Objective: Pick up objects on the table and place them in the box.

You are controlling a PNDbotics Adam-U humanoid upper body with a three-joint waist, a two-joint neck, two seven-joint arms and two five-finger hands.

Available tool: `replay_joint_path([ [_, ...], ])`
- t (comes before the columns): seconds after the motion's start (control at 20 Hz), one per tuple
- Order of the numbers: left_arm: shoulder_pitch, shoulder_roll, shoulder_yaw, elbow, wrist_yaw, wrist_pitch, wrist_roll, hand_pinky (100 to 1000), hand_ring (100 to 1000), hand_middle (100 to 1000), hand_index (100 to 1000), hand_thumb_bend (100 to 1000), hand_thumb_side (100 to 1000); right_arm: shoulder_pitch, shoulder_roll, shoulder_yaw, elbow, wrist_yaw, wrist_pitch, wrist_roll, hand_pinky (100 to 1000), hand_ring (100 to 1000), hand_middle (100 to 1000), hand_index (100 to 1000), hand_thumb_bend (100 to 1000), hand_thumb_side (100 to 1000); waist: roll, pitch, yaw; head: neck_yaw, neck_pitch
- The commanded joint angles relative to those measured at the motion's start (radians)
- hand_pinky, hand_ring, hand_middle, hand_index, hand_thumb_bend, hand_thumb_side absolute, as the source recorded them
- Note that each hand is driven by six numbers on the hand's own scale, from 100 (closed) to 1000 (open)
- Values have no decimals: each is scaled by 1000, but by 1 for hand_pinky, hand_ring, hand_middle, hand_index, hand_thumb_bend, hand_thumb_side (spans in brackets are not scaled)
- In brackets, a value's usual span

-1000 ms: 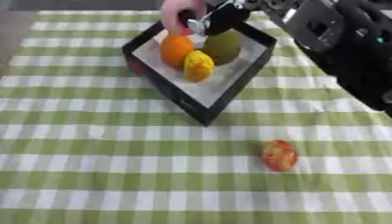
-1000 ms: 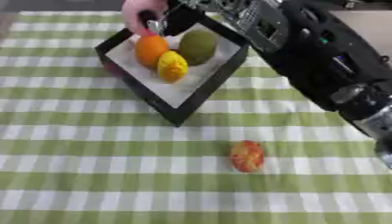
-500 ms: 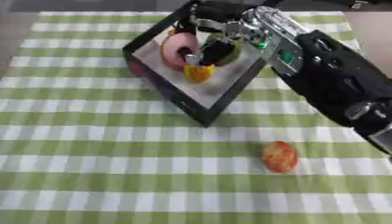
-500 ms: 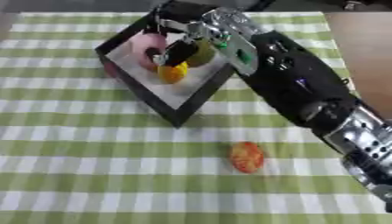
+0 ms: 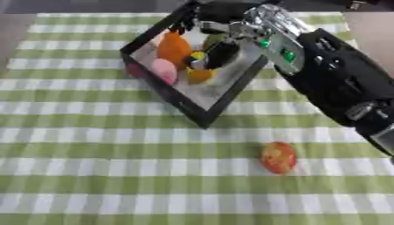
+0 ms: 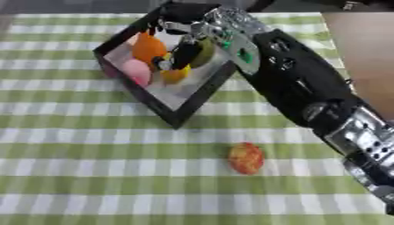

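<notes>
Black-walled box [image 5: 202, 117] was filled with fruits; the right robot hand [image 5: 215, 41] was reached inside (fingers blurred, whether holding anything could not be told). One reddish fruit [image 5: 278, 157] was left on the bench [image 5: 92, 176].

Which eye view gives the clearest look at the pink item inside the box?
The right eye view: the pink item lies in the box near its left wall, clear of the right hand. The left eye view shows it equally whole but closer against the dark rim, so its lower edge is harder to separate.
</notes>
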Motion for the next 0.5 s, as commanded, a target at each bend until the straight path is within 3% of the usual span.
replay_joint_path([
  [0.05,-5,19,10,-20,-2,-2,4,786,692,630,772,273,426,-33,-41,-22,-48,-16,12,-9,941,874,819,961,296,582,-7,-34,-3,5,-6],
  [0.1,-4,19,10,-20,-2,-2,4,786,692,630,772,272,425,-35,-47,-24,-56,-16,19,-16,950,878,829,965,228,642,-7,-35,-4,6,-6],
  [0.2,-3,18,9,-19,-1,-2,3,786,692,631,773,273,426,-36,-56,-26,-65,-17,36,-22,957,878,842,967,148,628,-6,-36,-6,6,-7],
  [0.5,0,19,11,-17,-1,-2,4,786,691,631,773,275,425,-40,-84,-42,-81,-40,80,-31,948,866,831,968,150,621,-2,-40,-13,9,-8],
])
